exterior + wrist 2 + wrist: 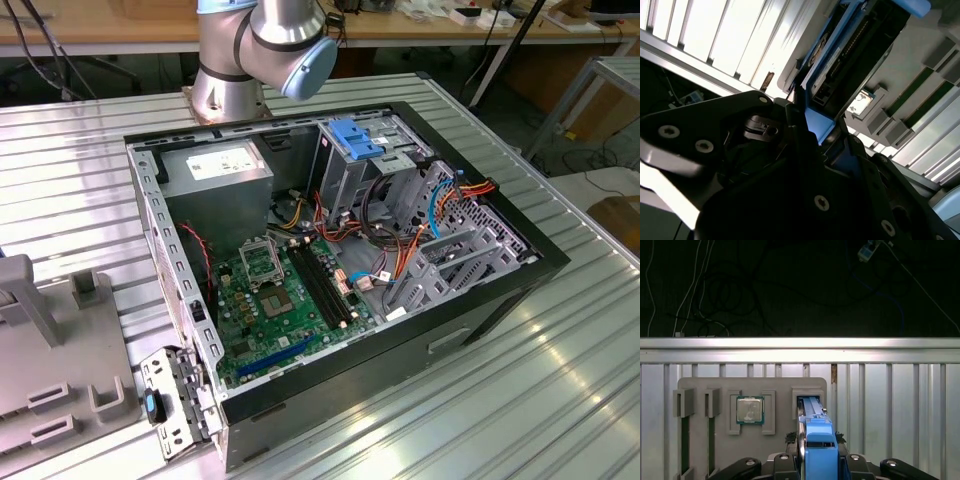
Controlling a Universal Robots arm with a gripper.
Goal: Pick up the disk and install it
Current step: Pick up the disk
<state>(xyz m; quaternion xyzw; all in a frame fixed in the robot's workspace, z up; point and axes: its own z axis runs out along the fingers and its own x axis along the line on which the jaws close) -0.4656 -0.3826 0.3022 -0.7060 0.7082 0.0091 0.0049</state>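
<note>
The disk (818, 446) stands on edge in the first wrist view, its light-blue rail bracket facing the camera. Its far end reaches into a slot of the grey holder block (752, 390). My gripper (815, 439) is shut on the disk, with a black finger close against each side of the bracket. In the second wrist view the disk (852, 47) runs away from the gripper (811, 126), dark metal body framed in blue, over the grey holder block (920, 65). The open computer case (520, 275) lies on the table in the exterior view.
A processor chip (750, 410) sits in a pocket of the holder block. Inside the case are a drive cage with a blue latch (355, 138), a grey power-supply box (215, 165), a green motherboard (270, 300) and loose cables (400, 230). The ribbed table's edge (800, 344) lies beyond the block.
</note>
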